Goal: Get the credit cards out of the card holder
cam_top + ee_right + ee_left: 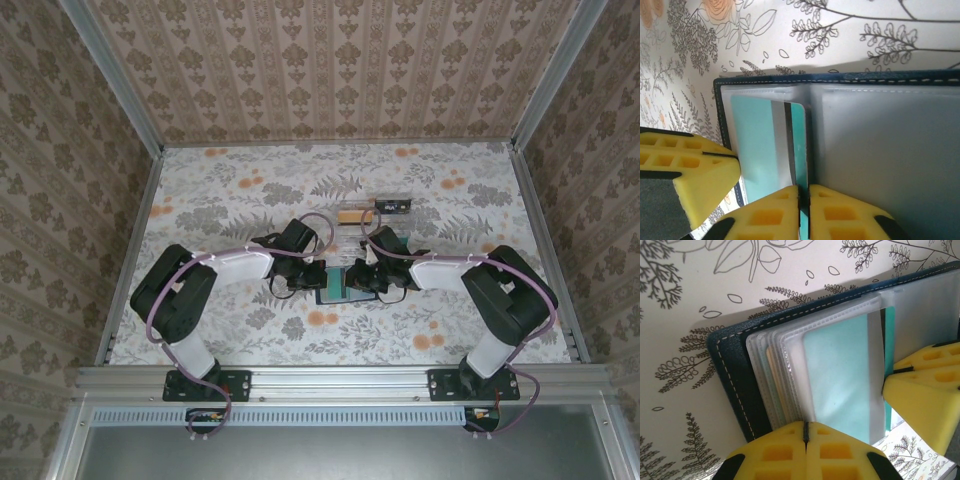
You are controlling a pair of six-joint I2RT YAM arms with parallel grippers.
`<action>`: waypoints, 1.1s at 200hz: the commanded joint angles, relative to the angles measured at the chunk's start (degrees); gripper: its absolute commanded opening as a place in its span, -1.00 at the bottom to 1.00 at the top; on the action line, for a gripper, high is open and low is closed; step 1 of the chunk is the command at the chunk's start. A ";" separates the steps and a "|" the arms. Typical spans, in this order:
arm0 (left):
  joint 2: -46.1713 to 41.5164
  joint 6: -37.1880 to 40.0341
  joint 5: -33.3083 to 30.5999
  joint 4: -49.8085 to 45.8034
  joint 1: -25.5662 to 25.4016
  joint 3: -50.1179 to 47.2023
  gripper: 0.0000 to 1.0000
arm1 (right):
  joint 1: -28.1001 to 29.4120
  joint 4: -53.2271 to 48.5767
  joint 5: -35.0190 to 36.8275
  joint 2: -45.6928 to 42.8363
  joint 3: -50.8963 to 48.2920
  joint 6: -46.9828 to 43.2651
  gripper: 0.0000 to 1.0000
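Progress check, mid-extraction.

Flat dark grey-blue folding card holder (pixel 333 288) with pale stitching lies open on the floral-print counter (pixel 250 190), at centre between the two arms. Clear plastic sleeve leaves (pixel 790 365) are fanned out inside it.

Left hand (pixel 805 434): yellow fingers together, nipped on the lower edge of the sleeve leaves. Reads as pinning the card holder in place.

Right hand (pixel 804 199): fingers together as well, with the edge of the thin teal plastic card (pixel 799 132) running in between them. Clamped on that card, by the look of it.

Teal card: mostly inside its sleeve, right beside the holder's fold. One long edge, with a dark stripe along it, stands clear of the sleeve mouth. So it is gripped but not drawn out.

Done so far: uncertain. Farther back on the counter, well apart from the holder, lies a small pale see-through rectangle, and near it a small dark piece (pixel 393 205). There could be a card already out there, but it is too small to tell.

Left to do: pull the teal card free and set it down. The left wrist view also shows a tan sliver (pixel 771 370) in a sleeve further back in the stack. Possibly another card, cannot confirm.

Judgement: about midway at best, and less if no card is out yet. The teal card in hand is the live step.
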 commanded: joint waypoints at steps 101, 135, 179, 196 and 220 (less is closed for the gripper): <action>2.42 4.24 -3.01 -6.70 0.78 -0.21 -1.00 | -5.36 -5.59 -0.57 -5.88 -4.73 -3.96 -1.00; 1.63 4.79 -2.93 -6.74 0.96 -0.04 -1.00 | -5.92 -11.49 1.20 -11.50 -4.45 -6.44 -1.00; 0.32 6.90 -3.01 -6.65 1.47 0.82 -1.00 | -6.09 -20.99 3.63 -20.13 -1.92 -10.30 -1.00; -0.45 7.87 -2.75 -6.75 2.17 1.21 -1.00 | -6.02 -25.36 4.56 -22.56 0.43 -12.84 -1.00; -5.12 8.42 -3.28 -6.51 2.27 2.38 -1.00 | -5.85 -32.34 6.41 -25.65 5.41 -18.11 -1.00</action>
